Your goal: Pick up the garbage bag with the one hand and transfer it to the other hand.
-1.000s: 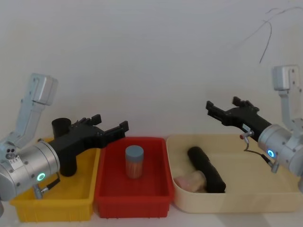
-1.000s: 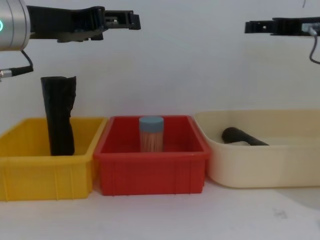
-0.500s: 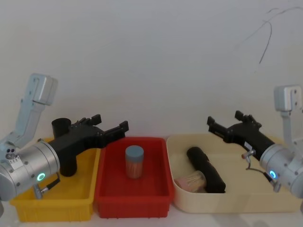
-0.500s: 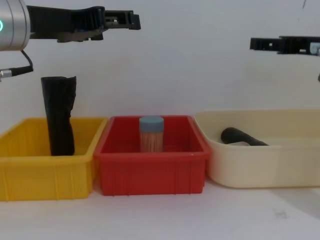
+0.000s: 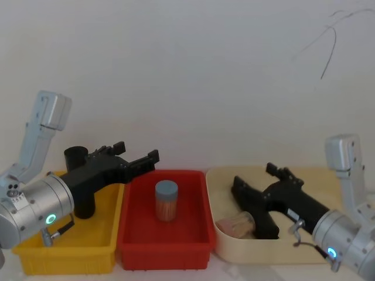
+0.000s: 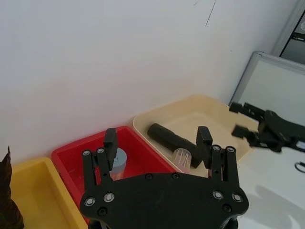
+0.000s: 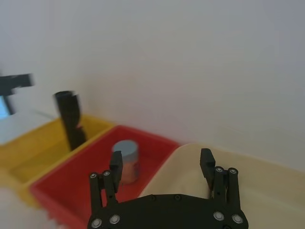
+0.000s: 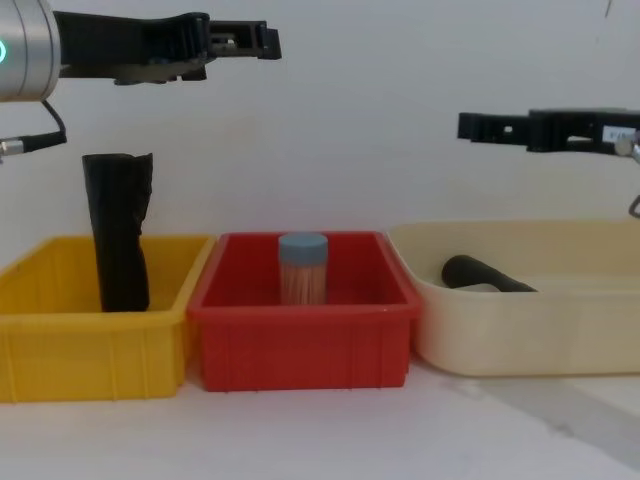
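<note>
The garbage bag (image 5: 266, 226) (image 8: 482, 274) (image 6: 168, 138) is a thick black roll lying in the cream bin (image 5: 275, 253). My right gripper (image 5: 253, 177) (image 8: 470, 127) (image 7: 162, 160), on the blue-ringed wrist, hangs open well above the bag and hides its far end in the head view. It holds nothing. Over the gap between the yellow and red bins, my left gripper (image 5: 139, 153) (image 8: 262, 40) (image 6: 157, 143), on the green-ringed wrist, stays high, open and empty.
A slimmer black roll (image 8: 118, 232) stands upright in the yellow bin (image 5: 64, 257). The red bin (image 5: 132, 249) holds a blue-lidded jar (image 5: 166, 200). A clear jar (image 5: 237, 224) lies beside the bag. A white wall is behind the bins.
My right gripper has come down and in toward the cream bin, but is still well above it. The left arm has not moved.
</note>
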